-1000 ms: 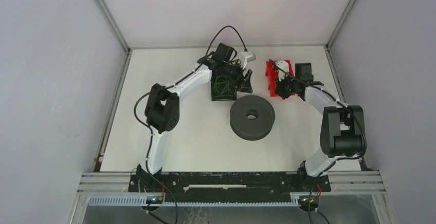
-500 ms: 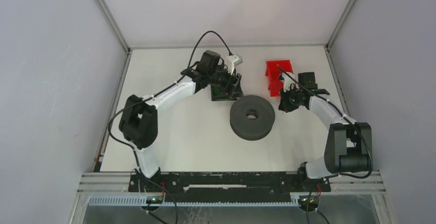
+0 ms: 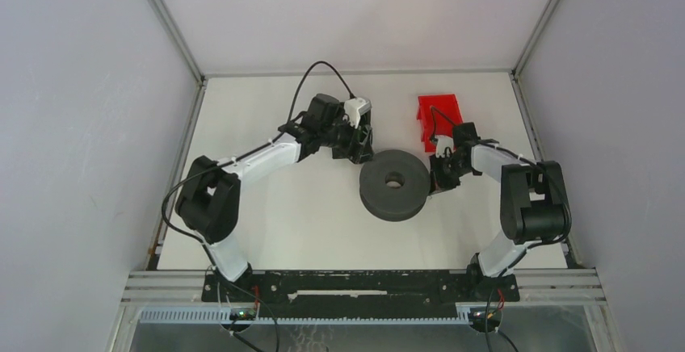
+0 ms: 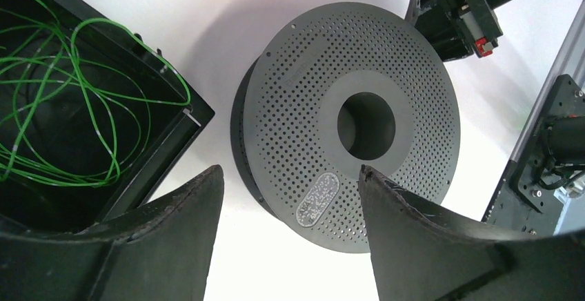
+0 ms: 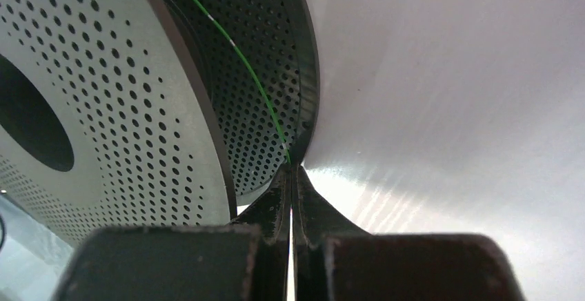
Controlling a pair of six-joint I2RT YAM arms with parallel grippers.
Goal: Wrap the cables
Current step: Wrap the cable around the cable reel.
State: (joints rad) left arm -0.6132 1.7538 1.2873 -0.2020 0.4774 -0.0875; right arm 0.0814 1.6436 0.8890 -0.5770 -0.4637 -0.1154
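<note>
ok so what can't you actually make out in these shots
- right wrist view: how much green cable is wound on the spool; its flanges hide the core past the right claw.
- left wrist view: the black box runs off the left edge, so the rest of its loops is cut off.
- top view: inside of the red bin; too small, partly behind the right arm.

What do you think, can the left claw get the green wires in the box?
Probably yes. The left claw is open close by the black box, and the green wires lie uncovered inside.
</note>
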